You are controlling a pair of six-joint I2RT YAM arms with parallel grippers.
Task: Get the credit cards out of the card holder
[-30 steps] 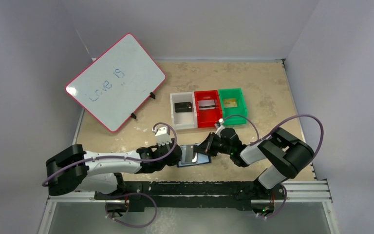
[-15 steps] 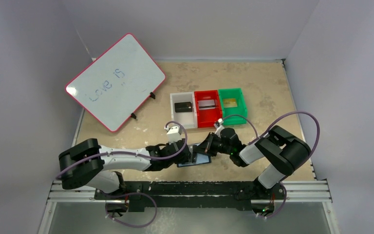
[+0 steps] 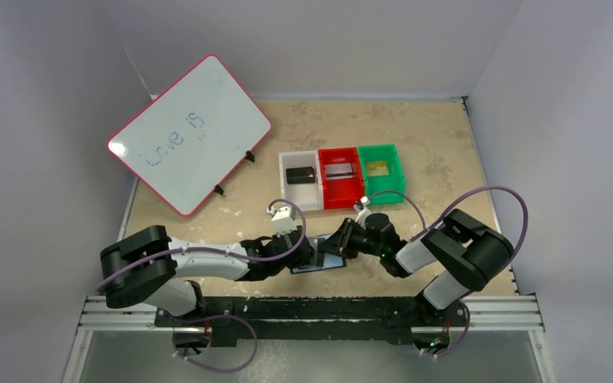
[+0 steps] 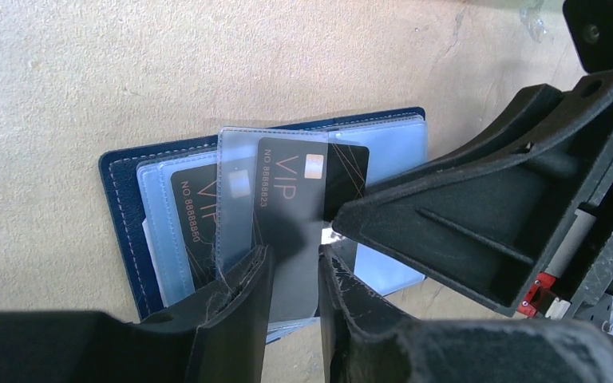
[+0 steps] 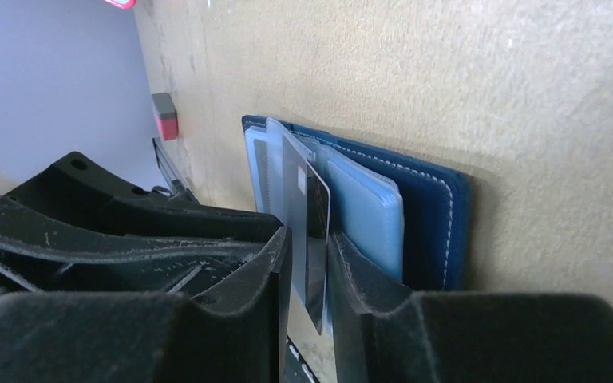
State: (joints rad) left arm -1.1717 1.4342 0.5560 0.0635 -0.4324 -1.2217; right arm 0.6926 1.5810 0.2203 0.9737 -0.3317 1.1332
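The card holder [image 3: 325, 262] lies open near the front edge, navy with light blue pockets [image 4: 124, 207]. A black VIP card [image 4: 303, 183] sits in a raised clear sleeve, and another black card [image 4: 195, 211] stays in a pocket beneath. My left gripper [image 4: 295, 255] stands over the sleeve's lower edge, jaws a narrow gap apart. My right gripper [image 5: 310, 239] straddles the card [image 5: 317, 231] edge-on: one finger lies against it and a gap shows on the other side. In the top view the left gripper [image 3: 307, 254] and right gripper [image 3: 337, 243] meet over the holder.
White [image 3: 286, 188], red [image 3: 326, 191] and green [image 3: 399, 171] bins stand behind, holding a black, a silver and a gold card. A tilted whiteboard [image 3: 187, 132] stands at the back left. A pink eraser [image 5: 164, 116] shows beyond the holder.
My right gripper's jaws have parted from the card. My left arm has shifted right onto the holder, and its jaws have narrowed slightly.
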